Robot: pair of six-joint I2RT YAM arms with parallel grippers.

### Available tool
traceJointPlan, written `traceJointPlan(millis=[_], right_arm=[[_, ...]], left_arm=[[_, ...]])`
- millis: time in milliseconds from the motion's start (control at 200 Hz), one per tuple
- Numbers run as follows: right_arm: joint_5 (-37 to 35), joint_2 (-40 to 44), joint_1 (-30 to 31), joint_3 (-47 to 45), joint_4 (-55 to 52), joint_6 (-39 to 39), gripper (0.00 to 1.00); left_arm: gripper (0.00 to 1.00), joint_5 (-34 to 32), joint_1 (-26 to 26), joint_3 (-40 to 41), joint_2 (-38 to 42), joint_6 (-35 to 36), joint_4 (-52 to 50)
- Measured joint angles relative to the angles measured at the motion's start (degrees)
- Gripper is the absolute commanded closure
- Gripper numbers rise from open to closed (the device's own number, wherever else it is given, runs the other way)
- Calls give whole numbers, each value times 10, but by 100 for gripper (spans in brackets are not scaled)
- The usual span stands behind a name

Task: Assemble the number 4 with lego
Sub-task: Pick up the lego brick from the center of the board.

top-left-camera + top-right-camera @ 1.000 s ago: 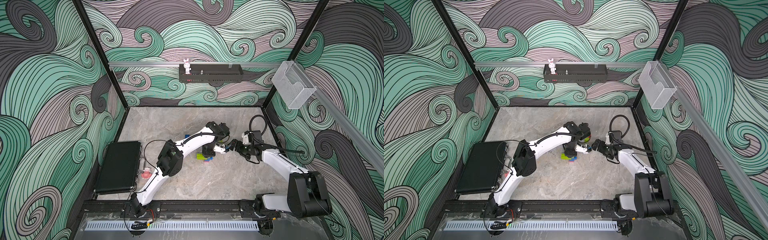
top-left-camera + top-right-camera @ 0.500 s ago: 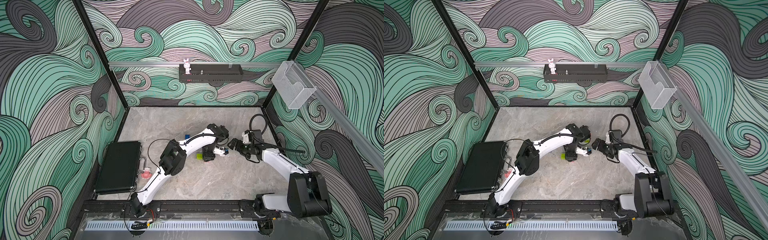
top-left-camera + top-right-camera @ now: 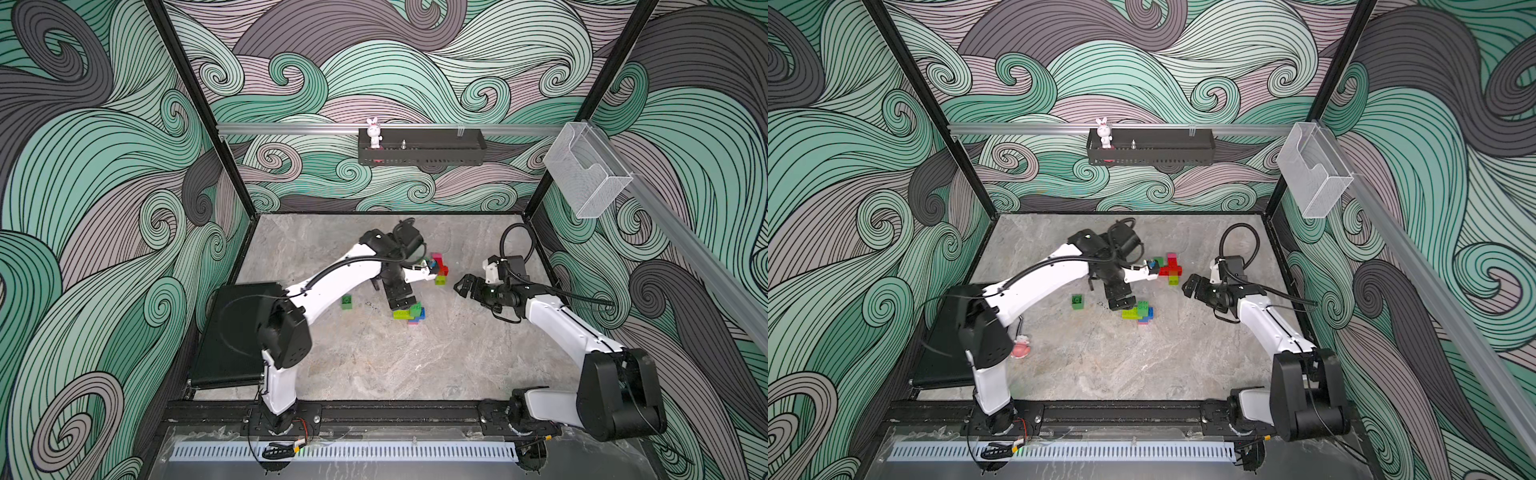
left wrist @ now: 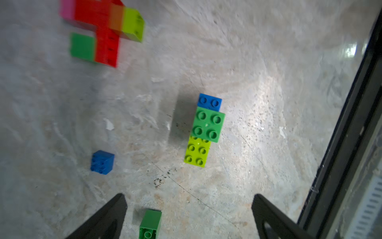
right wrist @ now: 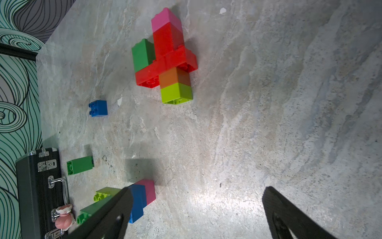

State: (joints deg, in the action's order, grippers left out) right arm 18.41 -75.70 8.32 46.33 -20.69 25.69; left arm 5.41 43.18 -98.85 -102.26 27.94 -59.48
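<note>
I start with the table (image 3: pixel 374 365), grey marble, with all the lego (image 3: pixel 1169 270) lying across its back and middle. A black case (image 3: pixel 232 332) lies flat along the left edge. The left arm (image 3: pixel 332 282) reaches in over the middle, and the right arm (image 3: pixel 557 320) comes in from the right side.

My left gripper (image 4: pixel 188 196) hangs above the table with its jaws wide apart and nothing in them. The wrist view shows both fingers (image 4: pixel 103 219) clear of every brick. My right gripper (image 5: pixel 197 188) is also spread wide and empty, hovering just right of the build.

The build (image 5: pixel 165 62) lies flat on the table toward the back, between the two grippers. A long red bar crosses a column of pink, red, brown-orange and lime, and a dark green piece is tucked into the corner where the bar and column meet.

Nearer the front stands the stack (image 4: pixel 206 124), studs up and apart from the build. A dark green square sits over a lime oblong and a blue piece, and the right wrist view shows a pink one at the bottom.

A green brick (image 3: pixel 346 302) lies alone on its side, left of the stack and not touching it. A blue brick (image 4: pixel 102 162) lies on its side just left of the build, mostly hidden under the left wrist in both top views.

The toy (image 5: pixel 64 217), pink and white, rests by the handle edge of the case.
</note>
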Motion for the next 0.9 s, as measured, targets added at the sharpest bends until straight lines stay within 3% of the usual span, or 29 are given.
traceJointPlan(millis=[190, 310, 385, 606, 766, 896], right_arm=[[-17, -30, 116, 95, -32, -30, 1], [-44, -99, 214, 172, -40, -43, 2], [-71, -153, 264, 218, -45, -46, 4], [-160, -335, 354, 371, -76, -60, 2], [-229, -453, 368, 496, -100, -53, 3], [-261, -543, 367, 605, -130, -37, 10]], left_arm=[[1, -41, -91, 246, 215, -189, 245], [1, -107, -149, 420, 356, -318, 396], [1, -147, -163, 494, 421, -380, 440], [1, -219, -200, 525, 457, -487, 399], [1, -215, -203, 597, 527, -531, 432], [1, -213, -203, 644, 566, -553, 441]])
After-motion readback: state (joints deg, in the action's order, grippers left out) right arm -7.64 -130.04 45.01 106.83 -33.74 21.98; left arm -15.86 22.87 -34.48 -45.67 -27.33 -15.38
